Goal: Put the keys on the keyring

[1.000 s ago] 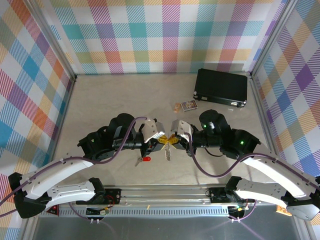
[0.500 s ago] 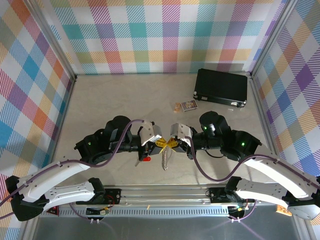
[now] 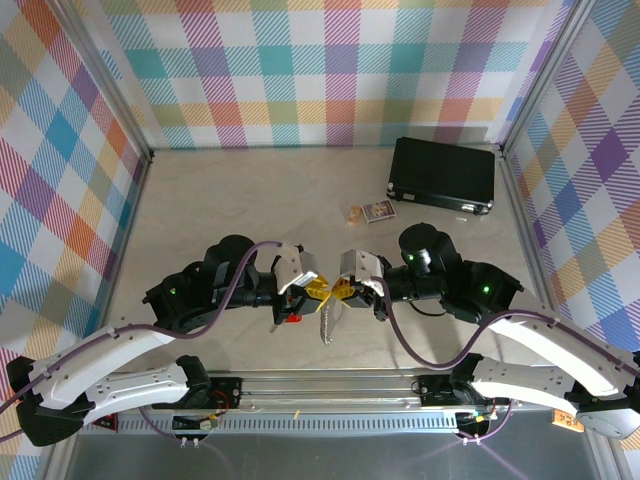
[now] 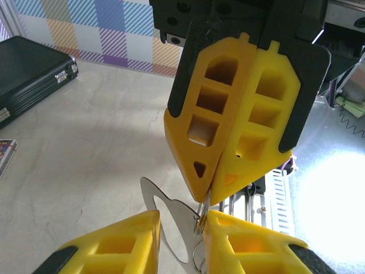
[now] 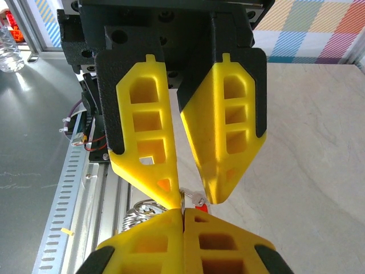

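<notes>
My right gripper [image 3: 347,290] [image 5: 182,212] is shut on the thin wire ring at the top of the keyring [image 3: 326,322]. The keyring's flat silver loop [image 4: 168,222] and beaded chain [image 5: 137,214] hang below the grip. Tip to tip with it, my left gripper [image 3: 306,289] [image 4: 182,216] is open, its fingers [image 4: 120,245] on either side of the hanging loop, and the wire ring rests against its right finger. The key, grey with a red tag [image 3: 293,318] [image 5: 201,210], is low beside my left gripper. Whether it hangs on the ring I cannot tell.
A black case [image 3: 443,175] lies at the back right with a small printed card [image 3: 372,212] in front of it. The aluminium rail [image 3: 320,385] runs along the near edge under both arms. Checkered walls close in the table on three sides.
My left gripper's jaws have parted. Both grippers have drifted slightly nearer, and the keyring now hangs lower. The red tag has stayed where it was.
</notes>
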